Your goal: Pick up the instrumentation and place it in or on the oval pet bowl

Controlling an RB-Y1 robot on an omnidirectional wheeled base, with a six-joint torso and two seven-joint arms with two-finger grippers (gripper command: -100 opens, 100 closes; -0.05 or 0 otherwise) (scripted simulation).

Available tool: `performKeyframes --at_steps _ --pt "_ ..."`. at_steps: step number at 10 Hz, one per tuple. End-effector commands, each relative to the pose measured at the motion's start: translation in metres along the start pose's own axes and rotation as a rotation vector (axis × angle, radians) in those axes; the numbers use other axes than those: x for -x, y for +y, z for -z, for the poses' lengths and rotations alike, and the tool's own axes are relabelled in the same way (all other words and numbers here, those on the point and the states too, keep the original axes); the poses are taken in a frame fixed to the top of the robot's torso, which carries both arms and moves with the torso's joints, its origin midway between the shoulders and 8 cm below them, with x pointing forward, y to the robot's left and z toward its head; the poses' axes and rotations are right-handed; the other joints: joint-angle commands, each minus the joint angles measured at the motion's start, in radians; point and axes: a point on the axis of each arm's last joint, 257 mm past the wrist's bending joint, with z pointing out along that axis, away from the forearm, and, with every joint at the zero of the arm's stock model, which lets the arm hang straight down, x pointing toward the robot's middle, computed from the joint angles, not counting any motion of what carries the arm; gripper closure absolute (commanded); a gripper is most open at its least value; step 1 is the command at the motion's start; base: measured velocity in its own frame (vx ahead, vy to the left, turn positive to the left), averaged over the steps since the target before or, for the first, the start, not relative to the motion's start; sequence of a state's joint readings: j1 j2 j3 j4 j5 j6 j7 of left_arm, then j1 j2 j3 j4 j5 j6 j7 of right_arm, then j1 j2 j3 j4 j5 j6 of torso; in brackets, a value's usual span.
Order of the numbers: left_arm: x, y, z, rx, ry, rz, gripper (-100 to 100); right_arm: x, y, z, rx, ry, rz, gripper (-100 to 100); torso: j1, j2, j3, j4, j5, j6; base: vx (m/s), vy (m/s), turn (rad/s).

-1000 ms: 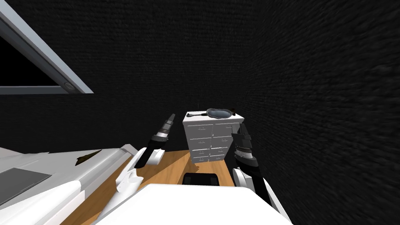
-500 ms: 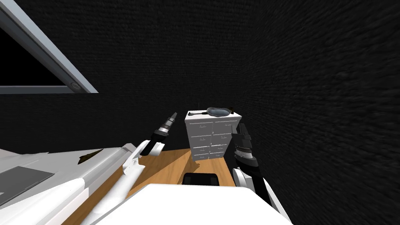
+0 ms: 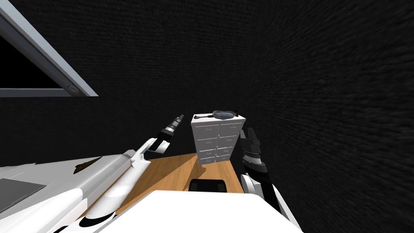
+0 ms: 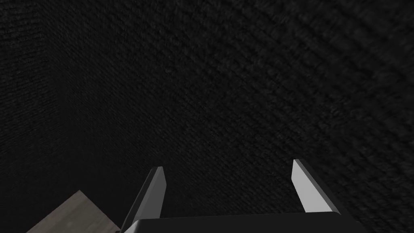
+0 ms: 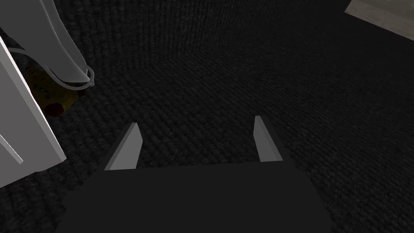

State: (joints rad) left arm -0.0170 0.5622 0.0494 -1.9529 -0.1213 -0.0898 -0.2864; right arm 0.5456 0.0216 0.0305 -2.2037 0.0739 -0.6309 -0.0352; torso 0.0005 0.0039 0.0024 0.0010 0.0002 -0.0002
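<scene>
Left end effector (image 3: 176, 121) is hanging out ahead of the torso on a stretched arm, empty, fingers (image 4: 309, 190) standing wide apart. It is pointing at the dark wall (image 3: 283, 60), with a corner of something pale showing low beside one finger.

Right end effector (image 3: 250, 135) is sitting lower and closer in, also empty, with its fingers (image 5: 267, 141) spread wide too. It is hanging well short of the white drawer cabinet (image 3: 218, 139), off to its right; the cabinet's front panel is showing off to the left of the fingers in the right wrist view. Above that panel a grey curved shape (image 5: 60, 48) and a yellow-brown lump (image 5: 44, 91) are showing; can't tell what they are.

The cabinet is standing between the two end effectors and farther ahead of both, against the wall. On its top:
- the instrumentation (image 3: 201, 117), a dark long-handled piece, is lying flat on the side nearer the left end effector, well beyond that end effector's reach line
- the oval pet bowl (image 3: 223, 115), grey-blue, is sitting just beside it, toward the right end effector's side; can't tell if the two are touching
- a small dark item (image 3: 236, 111) is sitting past the bowl.

Neither end effector is touching anything.
</scene>
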Motion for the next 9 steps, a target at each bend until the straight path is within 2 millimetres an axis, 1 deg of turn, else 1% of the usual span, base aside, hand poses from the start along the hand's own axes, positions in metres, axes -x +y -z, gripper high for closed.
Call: performKeyframes --at_steps 1,2,3,4,5,6,8,9 --pt "0.007 0.012 -0.013 0.012 0.013 -0.057 -100 0.000 0.000 0.000 0.000 0.000 0.000 0 0.000 0.000 0.000 0.000 0.000 0.000 -0.061 0.007 -0.081" --pt "0.005 0.020 -0.014 0.026 0.017 -0.058 -100 0.000 0.000 0.000 0.000 0.000 0.000 0 0.000 0.000 0.000 0.000 0.000 0.001 -0.044 0.003 -0.066" --pt "0.012 0.030 -0.025 0.041 0.026 -0.105 -100 0.000 0.000 0.000 0.000 0.000 0.000 0 0.000 -0.001 -0.001 0.000 0.000 0.000 -0.042 -0.012 -0.117" --pt "0.011 0.035 -0.025 0.050 0.029 -0.105 -100 0.000 0.000 0.000 0.000 0.000 0.000 0 -0.001 -0.002 -0.001 0.000 0.000 0.001 -0.035 -0.008 -0.058" --pt "0.021 0.043 -0.036 0.062 0.034 -0.152 -100 0.000 0.000 0.000 0.000 0.000 0.000 0 -0.001 -0.002 -0.001 0.000 0.000 0.000 -0.049 -0.014 -0.144" --pt "0.019 0.050 -0.035 0.075 0.039 -0.152 -100 0.000 0.000 0.000 0.000 0.000 0.000 0 -0.002 -0.001 -0.001 0.000 0.000 0.001 -0.042 -0.009 -0.064" --pt "0.039 0.070 -0.054 0.112 0.045 -0.232 -100 0.000 0.000 0.000 0.000 0.000 0.000 0 -0.002 -0.002 -0.001 0.000 -0.001 0.001 -0.047 -0.034 -0.180" --pt "0.039 0.081 -0.052 0.132 0.054 -0.243 -100 0.000 0.000 0.000 0.000 0.000 0.000 0 -0.003 -0.001 -0.001 0.000 -0.001 0.001 -0.033 -0.022 -0.098"
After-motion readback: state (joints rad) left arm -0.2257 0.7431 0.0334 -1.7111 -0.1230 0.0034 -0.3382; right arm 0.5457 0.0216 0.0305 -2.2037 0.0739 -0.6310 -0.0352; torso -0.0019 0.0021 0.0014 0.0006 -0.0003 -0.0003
